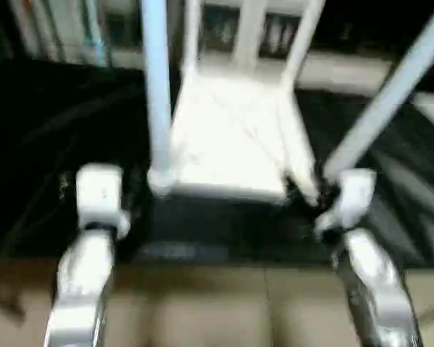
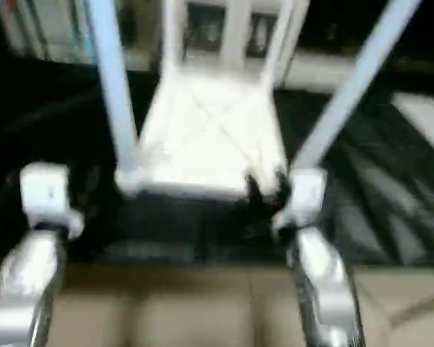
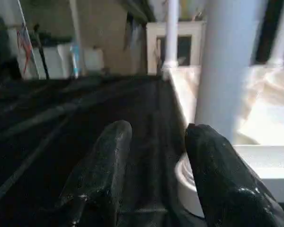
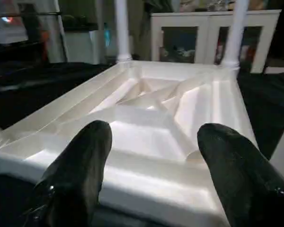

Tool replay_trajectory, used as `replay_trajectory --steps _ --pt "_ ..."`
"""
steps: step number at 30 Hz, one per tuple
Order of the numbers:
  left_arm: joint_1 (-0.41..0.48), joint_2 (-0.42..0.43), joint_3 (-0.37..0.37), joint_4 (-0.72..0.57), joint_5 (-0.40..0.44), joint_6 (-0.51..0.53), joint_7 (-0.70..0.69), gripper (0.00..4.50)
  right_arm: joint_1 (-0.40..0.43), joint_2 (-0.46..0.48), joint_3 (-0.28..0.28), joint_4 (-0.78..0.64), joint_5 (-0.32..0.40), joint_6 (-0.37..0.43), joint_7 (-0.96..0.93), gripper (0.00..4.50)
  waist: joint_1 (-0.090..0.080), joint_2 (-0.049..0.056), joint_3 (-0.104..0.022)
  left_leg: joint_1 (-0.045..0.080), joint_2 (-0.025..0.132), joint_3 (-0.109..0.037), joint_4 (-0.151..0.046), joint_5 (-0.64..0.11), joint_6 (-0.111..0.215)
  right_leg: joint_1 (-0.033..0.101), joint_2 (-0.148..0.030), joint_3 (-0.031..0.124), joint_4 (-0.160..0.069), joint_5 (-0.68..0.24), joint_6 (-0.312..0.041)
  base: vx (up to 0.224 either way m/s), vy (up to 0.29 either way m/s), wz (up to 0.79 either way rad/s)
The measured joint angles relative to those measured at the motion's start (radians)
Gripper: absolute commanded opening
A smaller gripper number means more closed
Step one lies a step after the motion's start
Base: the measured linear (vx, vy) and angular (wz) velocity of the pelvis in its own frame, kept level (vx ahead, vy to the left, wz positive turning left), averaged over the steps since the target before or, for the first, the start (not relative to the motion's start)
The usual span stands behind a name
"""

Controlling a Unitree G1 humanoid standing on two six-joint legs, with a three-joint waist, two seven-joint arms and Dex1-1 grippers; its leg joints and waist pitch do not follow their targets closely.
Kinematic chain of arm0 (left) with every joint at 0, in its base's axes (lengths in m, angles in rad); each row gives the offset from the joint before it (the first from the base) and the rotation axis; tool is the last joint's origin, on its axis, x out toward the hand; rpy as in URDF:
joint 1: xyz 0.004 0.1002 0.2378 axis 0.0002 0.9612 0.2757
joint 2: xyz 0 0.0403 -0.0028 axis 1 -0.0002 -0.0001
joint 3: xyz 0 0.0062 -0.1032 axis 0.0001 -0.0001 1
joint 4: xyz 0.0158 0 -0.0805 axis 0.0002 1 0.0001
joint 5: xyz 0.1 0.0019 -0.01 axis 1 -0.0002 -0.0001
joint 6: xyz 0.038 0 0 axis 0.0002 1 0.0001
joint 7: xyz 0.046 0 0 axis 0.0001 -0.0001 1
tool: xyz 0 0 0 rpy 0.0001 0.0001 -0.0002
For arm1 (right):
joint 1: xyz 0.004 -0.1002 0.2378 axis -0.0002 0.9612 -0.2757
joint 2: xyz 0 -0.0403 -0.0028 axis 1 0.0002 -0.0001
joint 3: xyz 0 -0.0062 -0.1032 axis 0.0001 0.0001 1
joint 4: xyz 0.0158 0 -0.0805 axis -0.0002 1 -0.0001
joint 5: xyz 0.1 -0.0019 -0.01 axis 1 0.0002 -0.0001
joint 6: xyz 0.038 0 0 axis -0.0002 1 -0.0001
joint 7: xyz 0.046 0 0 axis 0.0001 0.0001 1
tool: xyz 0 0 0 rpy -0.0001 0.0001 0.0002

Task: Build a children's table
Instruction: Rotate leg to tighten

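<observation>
All four legs stand in the upturned tabletop (image 1: 228, 144)
Your left gripper (image 3: 154, 156) and right gripper (image 4: 154, 156) are both released, holding nothing; next you'd likely grip the near rim to flip it

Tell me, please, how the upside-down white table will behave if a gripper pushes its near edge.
The table probably slides rather than tips: it lies flat on its top. Its ribbed plastic underside suggests it is light yet stiff. The upright legs may wobble if loosely screwed.

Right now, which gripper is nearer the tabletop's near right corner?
Right. The right gripper sits right at that corner of the upturned tabletop, by the near right leg. The left gripper is at the near left corner, outside the near left leg.
</observation>
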Motion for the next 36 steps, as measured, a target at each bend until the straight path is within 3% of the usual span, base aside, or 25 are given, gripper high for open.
replay_trajectory --steps 1,2,3,4,5,6,7,8,9,10,13,15,16,19,24,28,33,34,36 --pt "-0.002 -0.005 -0.001 0.000 -0.008 -0.012 0.000 2.22 0.002 -0.003 -0.003 -0.007 0.002 -0.002 0.000 3.25 -0.014 -0.022 -0.013 0.008 -0.018 0.003 -0.007 -0.008 0.005 -0.055 -0.003 0.003 -0.003 0.018 0.028 0.215 0.005 -0.12" --pt "-0.003 -0.011 -0.004 -0.002 -0.013 -0.019 -0.001 2.22 0.006 -0.006 -0.006 -0.013 0.005 -0.005 0.001 3.25 -0.028 -0.043 -0.022 0.015 -0.035 0.013 -0.011 -0.016 0.007 -0.094 -0.012 0.011 -0.029 0.046 0.030 0.227 -0.031 -0.06" --pt "-0.001 -0.017 -0.001 -0.009 -0.017 -0.026 0.001 2.22 0.015 -0.011 -0.013 -0.019 0.007 -0.008 0.002 3.25 -0.037 -0.072 -0.028 0.023 -0.060 0.024 -0.009 -0.025 0.004 -0.113 -0.024 0.035 -0.097 0.093 0.009 0.227 -0.031 -0.06" --pt "-0.006 -0.021 -0.004 -0.005 -0.022 -0.027 -0.003 2.22 0.023 -0.022 -0.021 -0.020 0.011 -0.015 0.005 3.25 -0.037 -0.102 -0.030 0.021 -0.080 0.037 0.015 -0.039 0.010 -0.109 -0.037 0.061 -0.101 0.173 0.000 0.173 -0.007 0.26" --pt "-0.003 -0.041 -0.023 0.002 -0.045 -0.021 -0.020 2.22 0.047 -0.029 -0.032 -0.018 0.016 -0.018 0.014 3.25 -0.021 -0.089 -0.026 0.008 -0.075 0.024 0.067 -0.045 0.048 -0.097 -0.029 0.086 -0.096 0.156 -0.003 0.134 0.033 0.27" --pt "0.005 -0.045 -0.035 0.002 -0.067 -0.020 -0.038 2.22 0.050 -0.031 -0.036 -0.014 0.018 -0.018 0.021 3.25 -0.008 -0.083 -0.022 -0.009 -0.076 0.011 0.091 -0.023 0.053 -0.084 -0.024 0.091 -0.106 0.158 0.000 0.134 0.033 0.27" --pt "0.008 -0.041 -0.034 -0.001 -0.089 -0.021 -0.055 2.52 0.050 -0.027 -0.034 -0.015 0.022 -0.019 0.031 3.25 0.004 -0.080 -0.020 -0.033 -0.065 -0.005 0.079 0.015 0.023 -0.072 -0.020 0.090 -0.116 0.160 0.002 0.098 0.002 0.02" --pt "0.012 -0.036 -0.032 -0.008 -0.101 -0.021 -0.066 2.58 0.051 -0.031 -0.027 -0.017 0.027 -0.019 0.045 3.25 0.014 -0.068 -0.018 -0.047 -0.041 -0.013 0.047 0.031 -0.002 -0.063 -0.008 0.082 -0.126 0.162 0.005 0.000 0.000 0.00" --pt "0.021 -0.030 -0.026 -0.020 -0.110 -0.022 -0.075 2.58 0.050 -0.030 -0.019 -0.023 0.029 -0.019 0.054 3.25 0.022 -0.058 -0.016 -0.052 -0.024 -0.019 0.023 0.024 -0.017 -0.061 0.004 0.077 -0.128 0.162 0.005 0.000 0.000 0.00" --pt "0.035 -0.024 -0.014 -0.022 -0.117 -0.021 -0.076 2.61 0.051 -0.025 -0.008 -0.025 0.032 -0.019 0.064 3.25 0.021 -0.048 -0.011 -0.060 -0.013 -0.021 0.024 0.021 -0.051 -0.060 0.009 0.071 -0.132 0.165 0.003 0.000 0.000 0.00" --pt "0.047 -0.008 0.022 -0.021 -0.131 -0.017 -0.077 2.85 0.055 -0.026 0.004 -0.027 0.037 -0.019 0.076 3.25 0.016 -0.043 -0.008 -0.062 -0.009 -0.019 0.027 0.028 -0.043 -0.054 0.002 0.058 -0.156 0.169 -0.009 0.007 0.053 0.13" --pt "0.043 -0.010 0.023 -0.021 -0.156 -0.018 -0.100 3.00 0.066 -0.031 0.003 -0.027 0.038 -0.019 0.085 3.25 0.011 -0.045 -0.004 -0.060 -0.005 -0.002 0.018 0.031 -0.041 -0.045 -0.008 0.057 -0.160 0.169 -0.006 -0.069 0.026 0.13" --pt "0.041 -0.008 0.021 -0.022 -0.174 -0.018 -0.116 3.00 0.069 -0.031 0.003 -0.027 0.038 -0.019 0.087 3.25 0.006 -0.045 0.000 -0.053 0.003 0.013 0.015 0.031 -0.041 -0.039 -0.010 0.057 -0.161 0.169 -0.005 -0.076 0.000 0.13" --pt "0.022 0.008 -0.001 -0.023 -0.209 -0.013 -0.165 3.30 0.070 -0.034 0.004 -0.027 0.038 -0.019 0.090 3.25 -0.004 -0.045 0.003 -0.050 0.017 0.036 0.012 0.032 -0.044 -0.036 -0.012 0.057 -0.162 0.165 0.002 -0.037 -0.006 0.07" --pt "-0.074 0.047 -0.014 0.003 -0.239 0.024 -0.230 3.64 0.072 -0.040 0.004 -0.027 0.038 -0.021 0.091 3.25 -0.003 -0.049 0.001 -0.050 0.027 0.044 -0.004 0.054 -0.051 -0.039 -0.010 0.054 -0.159 0.170 0.002 0.000 0.000 0.00" --pt "-0.139 0.076 -0.018 0.092 -0.204 0.042 -0.224 3.86 0.078 -0.040 0.008 -0.029 0.038 -0.021 0.103 3.25 -0.004 -0.049 0.000 -0.054 0.028 0.047 -0.015 0.063 -0.050 -0.050 -0.009 0.054 -0.157 0.170 0.002 0.000 0.000 0.00" --pt "-0.181 0.087 -0.008 0.154 -0.204 0.052 -0.218 4.28 0.085 -0.040 0.006 -0.036 0.059 -0.021 0.109 3.25 -0.005 -0.049 0.000 -0.061 0.030 0.048 -0.016 0.065 -0.049 -0.056 -0.008 0.053 -0.157 0.169 0.000 0.000 0.000 0.00" --pt "-0.199 0.087 -0.008 0.160 -0.207 0.053 -0.221 4.42 0.095 -0.036 -0.002 -0.044 0.070 -0.029 0.111 3.51 -0.005 -0.050 0.000 -0.062 0.030 0.048 -0.016 0.065 -0.049 -0.056 -0.008 0.053 -0.157 0.169 0.000 0.000 0.000 0.00" --pt "-0.216 0.090 -0.005 0.160 -0.209 0.052 -0.225 4.50 0.107 -0.029 -0.012 -0.053 0.079 -0.043 0.111 3.58 -0.002 -0.050 0.000 -0.061 0.030 0.048 -0.016 0.065 -0.049 -0.056 -0.008 0.053 -0.157 0.169 0.000 0.000 0.000 0.00"
